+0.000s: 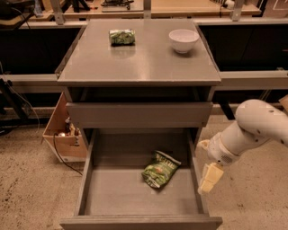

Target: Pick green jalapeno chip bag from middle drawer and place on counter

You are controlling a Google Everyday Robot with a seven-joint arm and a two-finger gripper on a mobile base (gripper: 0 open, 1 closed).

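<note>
Single camera view. My hand, pale cream, hangs outside the cabinet on its right side. It points down, just beside the right wall of the deep grey middle drawer; can't tell if it touches that wall. The hand is fully open. Nothing seen in its grip. My white rounded arm runs up and right from it to the frame edge, over the speckled beige floor.

The drawer is pulled out toward the camera, its front edge at the bottom of the frame. The glossy green foil chip bag lies on the drawer floor, right of centre, tilted, with one corner toward the back right. The bag is near the right wall but not touching it, and that wall stands between it and my hand. Open drawer floor shows left of and in front of the bag, uncovered from above. The back of the drawer runs under the shallower shut grey drawer front, so room is tighter behind the bag.

The smooth grey counter tops the cabinet, with a thin edge all round. A white round bowl sits back right, near the right edge. A small compact green packet sits at the back, left of the bowl and well apart from it. The counter's front half is open surface.

An open brown cardboard box stands on the floor left of the cabinet, near the drawer's left wall. A tan wooden workbench stands behind the counter.
</note>
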